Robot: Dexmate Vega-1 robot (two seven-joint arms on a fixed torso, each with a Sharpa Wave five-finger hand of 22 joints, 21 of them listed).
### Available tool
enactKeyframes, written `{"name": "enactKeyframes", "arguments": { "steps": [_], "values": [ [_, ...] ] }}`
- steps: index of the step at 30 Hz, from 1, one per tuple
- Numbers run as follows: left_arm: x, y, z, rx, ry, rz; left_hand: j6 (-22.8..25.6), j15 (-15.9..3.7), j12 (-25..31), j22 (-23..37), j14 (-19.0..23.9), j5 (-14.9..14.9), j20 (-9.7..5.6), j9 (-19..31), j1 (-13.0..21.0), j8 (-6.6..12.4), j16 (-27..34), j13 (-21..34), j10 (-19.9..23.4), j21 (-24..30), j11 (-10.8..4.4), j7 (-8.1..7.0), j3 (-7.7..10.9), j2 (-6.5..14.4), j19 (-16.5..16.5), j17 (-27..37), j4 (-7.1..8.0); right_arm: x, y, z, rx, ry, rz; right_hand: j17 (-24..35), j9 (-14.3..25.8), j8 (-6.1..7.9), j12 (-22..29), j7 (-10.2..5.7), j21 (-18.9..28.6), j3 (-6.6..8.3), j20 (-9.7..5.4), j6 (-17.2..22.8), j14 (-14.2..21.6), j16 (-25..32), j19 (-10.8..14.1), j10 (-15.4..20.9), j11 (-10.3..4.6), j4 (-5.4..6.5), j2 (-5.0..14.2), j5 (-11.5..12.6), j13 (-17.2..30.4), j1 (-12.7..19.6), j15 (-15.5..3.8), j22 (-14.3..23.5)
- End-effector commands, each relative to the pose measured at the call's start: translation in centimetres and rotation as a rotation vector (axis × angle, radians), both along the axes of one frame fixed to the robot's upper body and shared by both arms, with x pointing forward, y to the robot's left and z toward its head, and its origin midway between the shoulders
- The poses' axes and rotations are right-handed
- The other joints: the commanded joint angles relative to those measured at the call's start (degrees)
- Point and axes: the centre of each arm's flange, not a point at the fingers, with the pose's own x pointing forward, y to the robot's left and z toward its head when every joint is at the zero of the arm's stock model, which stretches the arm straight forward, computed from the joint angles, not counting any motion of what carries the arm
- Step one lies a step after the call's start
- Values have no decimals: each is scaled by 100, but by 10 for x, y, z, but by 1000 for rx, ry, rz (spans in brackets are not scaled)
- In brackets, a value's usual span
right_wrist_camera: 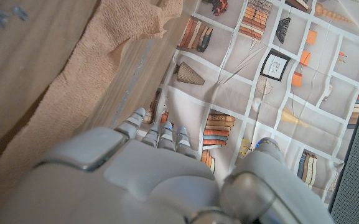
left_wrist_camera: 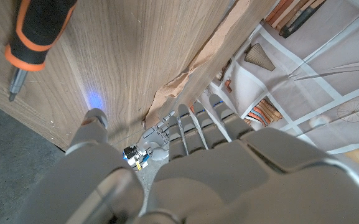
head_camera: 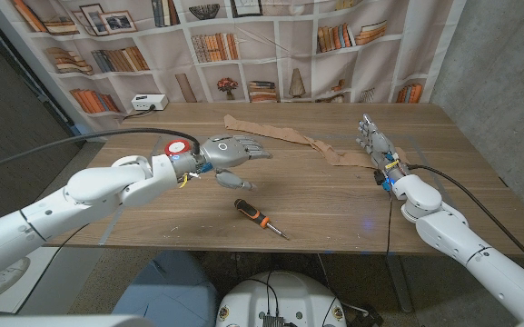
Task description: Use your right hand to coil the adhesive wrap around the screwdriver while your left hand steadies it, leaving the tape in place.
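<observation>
The screwdriver, with a black and orange handle, lies near the table's front edge, tip pointing right; its handle also shows in the left wrist view. My left hand hovers behind and to the left of it, fingers stretched out and close together, holding nothing. The tan adhesive wrap lies as a long crumpled strip across the far middle of the table. My right hand stands at the strip's right end with fingers extended beside the wrap, and nothing shows in its grasp. The left hand points toward the wrap.
A white power socket sits at the table's far left edge. A bookshelf backdrop hangs behind the wooden table. Black cables trail along both arms.
</observation>
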Motion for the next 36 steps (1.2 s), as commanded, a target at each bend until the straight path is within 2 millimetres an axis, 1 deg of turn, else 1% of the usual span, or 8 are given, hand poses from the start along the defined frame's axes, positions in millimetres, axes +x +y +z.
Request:
{"name": "enactKeyframes", "arguments": {
  "steps": [1,3,4,5,7,11,16,36],
  "values": [
    [1,-2,-5,16,14,-13,43,32,13,11,105,43,1,29,56,24,36,25,67,34,2,10,-17,-15,100,24,0,1,-3,-3,2,4,-3,10,29,12,34,8,27,2,18,-6,-207,30,-7,12,63,-21,25,-14,8,14,57,29],
    [2,-3,-5,18,25,-12,50,31,1,16,126,48,76,30,89,14,8,27,73,85,19,23,-17,-19,272,21,-6,1,-3,-4,5,8,-3,10,29,13,35,7,28,3,20,-4,-207,30,-7,14,74,-23,27,-14,8,16,64,29],
    [2,-3,-6,18,35,-11,48,39,-18,21,157,52,270,31,118,0,-21,30,72,139,16,17,-23,-30,465,21,-6,1,-3,-4,5,8,-3,10,29,12,36,7,28,3,17,-6,-210,29,-8,17,77,-23,27,-14,8,16,63,29],
    [2,-3,-7,20,40,-10,49,71,-29,23,216,54,346,32,128,-7,-22,33,73,173,27,25,-27,-34,593,23,-2,1,-3,-4,3,7,-3,11,29,12,35,8,28,2,17,-7,-209,30,-8,14,70,-23,27,-14,8,15,63,29],
    [3,-4,-8,25,50,-6,52,32,-29,22,288,55,403,32,142,-11,-14,36,96,202,22,26,-25,-31,704,27,2,1,-4,-5,5,7,-3,11,29,11,33,9,28,0,18,-8,-209,31,-9,9,75,-24,25,-15,8,14,67,29],
    [4,-5,-9,30,54,-9,261,-27,33,22,436,52,323,39,152,55,-1,62,286,191,13,84,-26,-20,774,41,22,1,-5,-7,10,11,-4,12,29,11,33,11,30,-2,18,-8,-208,33,-9,9,97,-25,26,-16,8,12,74,29],
    [0,-12,-12,45,52,-4,523,-39,106,20,456,45,113,55,162,126,-46,106,495,46,-29,113,-31,-10,526,49,36,0,-5,-8,15,13,-3,13,29,14,36,15,31,-3,18,-3,-205,36,-9,14,99,-28,28,-16,8,12,81,29],
    [4,-21,-20,116,56,20,872,-118,171,17,565,44,116,81,196,200,-78,172,714,-84,-89,99,-46,-20,344,45,36,-1,-8,-13,27,21,-8,16,29,18,37,30,42,-8,16,10,-200,43,9,15,95,-36,39,-17,8,9,77,29]
  ]
}}
